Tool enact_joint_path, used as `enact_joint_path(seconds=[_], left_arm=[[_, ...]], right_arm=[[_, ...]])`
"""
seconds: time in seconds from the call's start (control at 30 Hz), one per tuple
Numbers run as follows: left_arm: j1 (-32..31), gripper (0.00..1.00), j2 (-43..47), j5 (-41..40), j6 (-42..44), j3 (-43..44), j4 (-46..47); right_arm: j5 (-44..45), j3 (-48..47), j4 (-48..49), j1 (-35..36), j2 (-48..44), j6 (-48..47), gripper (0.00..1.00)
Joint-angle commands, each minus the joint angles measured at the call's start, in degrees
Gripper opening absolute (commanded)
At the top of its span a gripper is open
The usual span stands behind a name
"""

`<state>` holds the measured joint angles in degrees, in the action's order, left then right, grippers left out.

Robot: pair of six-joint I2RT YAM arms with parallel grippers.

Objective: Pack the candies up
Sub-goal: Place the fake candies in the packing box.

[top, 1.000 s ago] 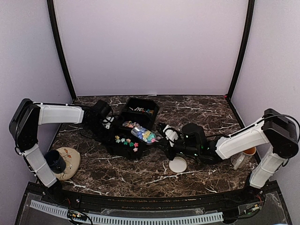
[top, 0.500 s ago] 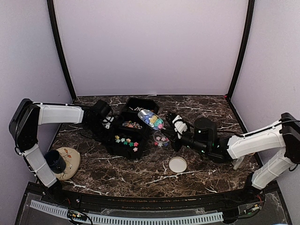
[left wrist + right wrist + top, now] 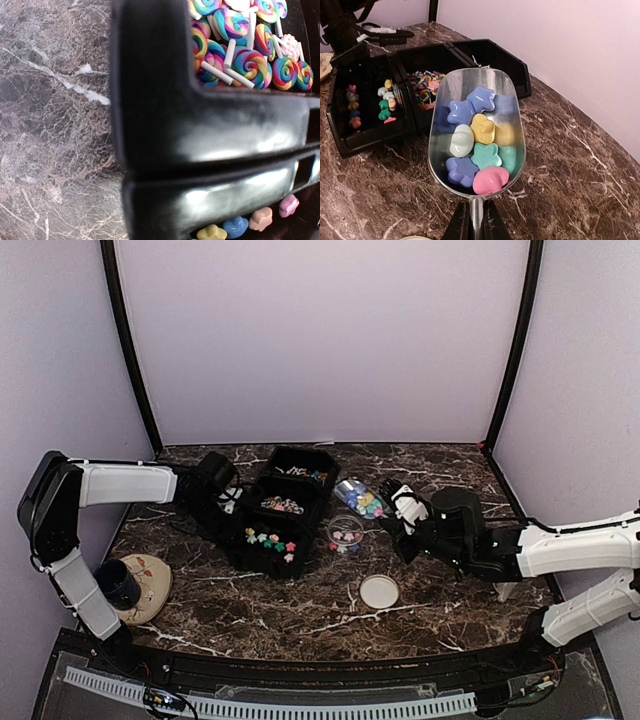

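On the dark marbled stone table (image 3: 450,470) the biggest thing is the black plastic three-compartment bin (image 3: 250,558), taken here as the landmark. The left gripper (image 3: 228,502) sits closed against the bin's left wall; whether it actually pinches that wall cannot be told, since its own camera shows only the wall up close. To the bin's right, the right gripper (image 3: 475,222) is clamped on the thin handle of a shiny metal scoop (image 3: 470,80), held off the table and roughly level. Just right of the bin's near end stands a small clear round tub (image 3: 333,530) with a few sweets inside, and a white round lid (image 3: 379,591) lies nearer the arms, beyond that tub. The pastel star-shaped candies (image 3: 475,145) fill the scoop's bowl, with more in the bin's near compartment. They look hard, light and smooth, so they would likely slide and scatter on bare metal at any tilt. They seem too small to pinch singly, so the scoop handle is the sensible hold, gripped firmly against twisting.
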<state>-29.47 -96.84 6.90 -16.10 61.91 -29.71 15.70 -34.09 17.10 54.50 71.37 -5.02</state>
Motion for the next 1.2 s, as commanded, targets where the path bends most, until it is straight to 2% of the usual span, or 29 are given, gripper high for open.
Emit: enact_joint_path(seconds=[0.0,0.2,0.63,1.17], left_arm=[[-0.07,0.0,5.6,2.46,0.37,3.41,7.29],[-0.08,0.0,5.52,2.4,0.45,3.47,7.15],[-0.07,0.0,5.21,2.16,0.45,3.48,7.02],[-0.09,0.0,4.86,1.94,0.45,3.65,6.8]], right_arm=[[3.19,-2.67,-8.79,-0.54,-1.72,1.41,0.0],[4.09,-6.93,-18.43,-0.54,0.49,2.01,0.0],[3.5,-15.3,-32.41,-0.44,5.22,2.64,0.0],[2.67,-23.38,-43.7,-0.18,9.74,2.04,0.0]])
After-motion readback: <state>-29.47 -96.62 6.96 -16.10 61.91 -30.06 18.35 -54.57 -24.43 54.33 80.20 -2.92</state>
